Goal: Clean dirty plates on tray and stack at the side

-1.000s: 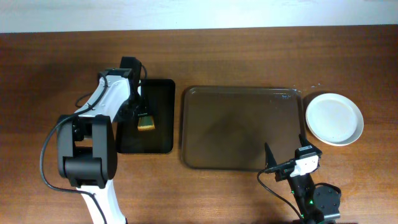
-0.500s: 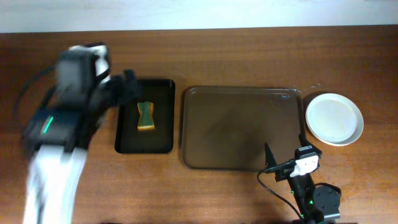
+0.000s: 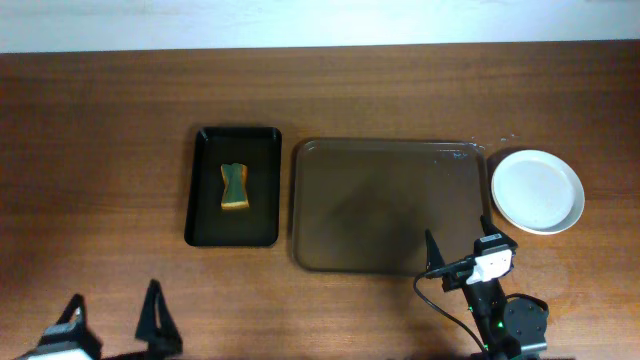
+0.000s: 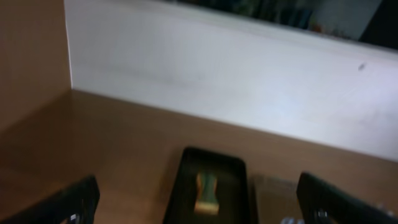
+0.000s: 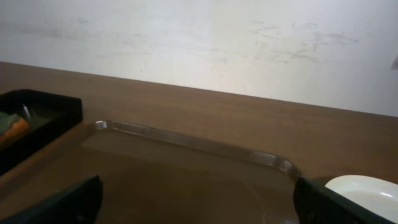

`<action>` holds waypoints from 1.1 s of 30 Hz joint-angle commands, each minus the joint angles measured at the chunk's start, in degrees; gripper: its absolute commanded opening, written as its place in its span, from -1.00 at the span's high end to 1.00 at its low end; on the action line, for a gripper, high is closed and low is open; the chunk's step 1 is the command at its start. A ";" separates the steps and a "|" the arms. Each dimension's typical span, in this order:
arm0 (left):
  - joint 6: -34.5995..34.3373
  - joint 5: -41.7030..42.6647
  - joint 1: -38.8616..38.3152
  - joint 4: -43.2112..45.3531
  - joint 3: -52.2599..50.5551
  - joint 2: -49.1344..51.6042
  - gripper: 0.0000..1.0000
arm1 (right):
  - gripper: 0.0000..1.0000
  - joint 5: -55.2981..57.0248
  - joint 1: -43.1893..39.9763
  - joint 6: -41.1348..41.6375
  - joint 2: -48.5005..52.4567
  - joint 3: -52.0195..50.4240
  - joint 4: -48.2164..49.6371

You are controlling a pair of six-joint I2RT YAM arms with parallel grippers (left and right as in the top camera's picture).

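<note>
The brown tray [image 3: 390, 205] lies mid-table with no plates on it; it also shows in the right wrist view [image 5: 186, 168]. A white plate [image 3: 537, 191] sits on the table just right of the tray and shows in the right wrist view [image 5: 367, 190]. A green and yellow sponge [image 3: 235, 187] lies in the small black tray [image 3: 205, 220]. My left gripper [image 3: 113, 300] is open and empty at the front left edge, far from the sponge [image 4: 207, 193]. My right gripper [image 3: 458, 235] is open and empty over the tray's front right edge.
The black tray [image 4: 233, 186] stands left of the brown tray, close to it. A white wall [image 5: 199, 43] runs along the table's far edge. The black tray's corner [image 5: 43, 118] shows at the left of the right wrist view.
My left arm has pulled back from over the black tray to the table's front left edge. The sponge stays in the black tray. The right arm has not moved.
</note>
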 commanded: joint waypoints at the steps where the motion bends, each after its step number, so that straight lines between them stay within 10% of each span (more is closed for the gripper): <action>1: 0.00 0.26 1.99 15.52 -12.50 -5.95 -0.99 | -0.97 -0.72 0.22 0.44 -0.33 -0.28 -0.24; 8: -0.17 5.25 2.27 70.36 -38.32 -6.23 -1.00 | -0.97 -0.72 0.22 0.44 -0.33 -0.28 -0.24; 11: -0.20 5.66 2.27 77.99 -45.40 -6.23 -0.99 | -0.97 -0.72 0.22 0.44 -0.33 -0.28 -0.24; 17: -0.20 5.53 3.85 77.13 -54.36 -6.23 -0.99 | -0.97 -0.72 0.22 0.46 -0.33 -0.28 -0.24; 25: -0.15 5.09 5.95 48.81 -54.29 -6.23 -0.99 | -0.97 -0.72 0.22 0.46 -0.33 -0.28 -0.24; 33: 1.57 8.70 5.79 48.48 -54.25 -6.23 -0.99 | -0.97 -0.72 0.22 0.44 -0.33 -0.28 -0.24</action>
